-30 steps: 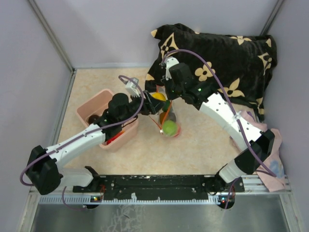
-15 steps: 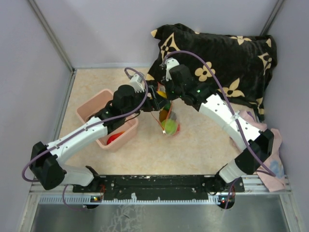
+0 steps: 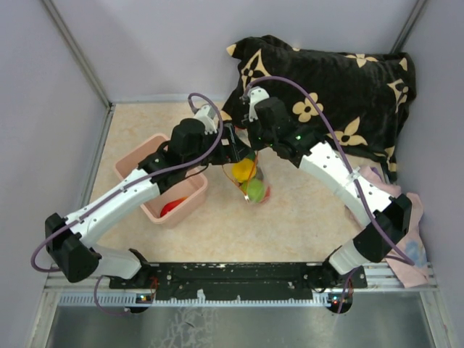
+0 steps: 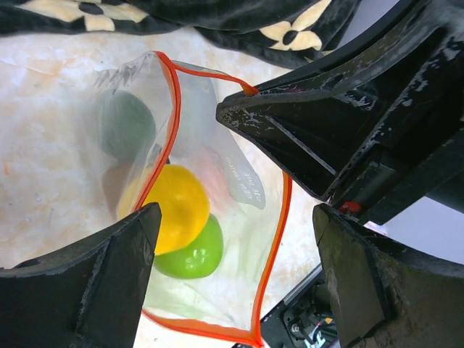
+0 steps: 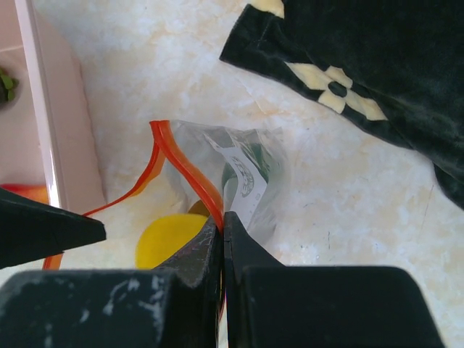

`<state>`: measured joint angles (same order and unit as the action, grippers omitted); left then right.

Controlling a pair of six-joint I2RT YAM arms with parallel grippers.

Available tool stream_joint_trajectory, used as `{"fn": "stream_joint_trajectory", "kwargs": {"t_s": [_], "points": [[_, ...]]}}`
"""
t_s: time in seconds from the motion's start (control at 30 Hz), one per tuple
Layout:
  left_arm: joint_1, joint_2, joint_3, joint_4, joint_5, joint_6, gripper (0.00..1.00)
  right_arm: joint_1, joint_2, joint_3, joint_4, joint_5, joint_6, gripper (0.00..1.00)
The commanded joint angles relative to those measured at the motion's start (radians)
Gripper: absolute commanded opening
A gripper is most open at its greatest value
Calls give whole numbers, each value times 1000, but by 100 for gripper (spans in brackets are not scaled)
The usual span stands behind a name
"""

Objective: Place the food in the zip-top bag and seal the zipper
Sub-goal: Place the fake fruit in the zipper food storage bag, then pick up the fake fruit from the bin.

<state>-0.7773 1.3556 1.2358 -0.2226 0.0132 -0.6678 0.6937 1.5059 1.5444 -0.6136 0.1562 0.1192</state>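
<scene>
The zip-top bag (image 3: 250,181) hangs open over the table, held up by my right gripper (image 5: 223,217), which is shut on the bag's orange zipper (image 5: 187,172) at the mouth edge. Inside the bag lie a yellow fruit (image 4: 177,206), a light green one (image 4: 192,254) and a dark green one (image 4: 123,123). My left gripper (image 4: 235,217) hovers just over the bag's mouth (image 3: 233,151), open, with nothing between its fingers. The zipper (image 4: 174,109) runs open all round the mouth. More food, a red piece (image 3: 172,207), lies in the pink bin.
The pink bin (image 3: 148,161) stands left of the bag, under the left arm. A black blanket with beige flowers (image 3: 333,80) fills the back right corner. A pink cloth (image 3: 407,250) lies at the right edge. Walls close in on three sides.
The yellow fruit has left my left gripper and dropped into the bag. The left gripper's fingers have spread wider and the gripper has turned slightly. The right gripper has not moved.
</scene>
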Motion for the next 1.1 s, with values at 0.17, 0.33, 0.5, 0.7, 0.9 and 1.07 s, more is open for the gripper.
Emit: {"fn": "stream_joint_trajectory", "kwargs": {"t_s": [0.17,0.33,0.5,0.7,0.9,1.07], "points": [[1,-50,163,-323,-116,59,95,5,-46,5,51,29,-33,0],[56,-68,183,-488,-157,45,96,4,-40,11,42,36,-51,0],[158,-104,140,-626,-188,20,98,4,-52,-11,50,57,-67,0],[302,-97,94,-748,-276,29,100,4,-75,-38,67,63,-87,0],[391,-11,91,-805,-376,-35,99,5,-91,-69,75,25,-92,0],[444,87,117,-804,-451,-50,100,4,-113,-97,81,5,-83,0]]}}
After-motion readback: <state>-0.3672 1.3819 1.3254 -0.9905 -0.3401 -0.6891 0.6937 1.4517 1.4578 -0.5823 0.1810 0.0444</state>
